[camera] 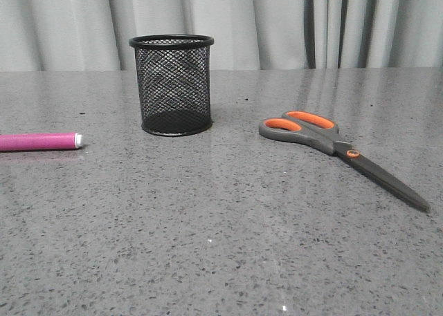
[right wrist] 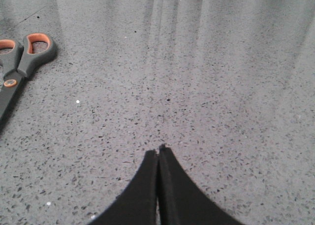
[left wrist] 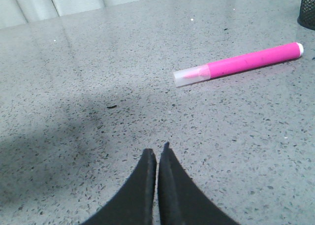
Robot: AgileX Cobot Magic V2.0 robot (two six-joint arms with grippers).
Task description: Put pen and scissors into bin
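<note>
Front view: we see the black mesh bin point(camera: 172, 84) upright, a little left of centre on the grey table point(camera: 208, 247). Pink pen point(camera: 40, 141) lies flat at the left edge; scissors point(camera: 339, 150) lie closed on the right, orange-lined grey handles.

Left wrist: our left gripper point(left wrist: 158, 158) is pressed closed, holding nothing; pen has a clear cap, white end.

Right wrist: right gripper point(right wrist: 158, 156) likewise closed, nothing held; scissors well apart.

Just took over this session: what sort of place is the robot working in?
Probably a desk-style test bench: a grey speckled tabletop, pale curtains behind it, and only office supplies laid out: a mesh cup, pink pen and scissors.
</note>
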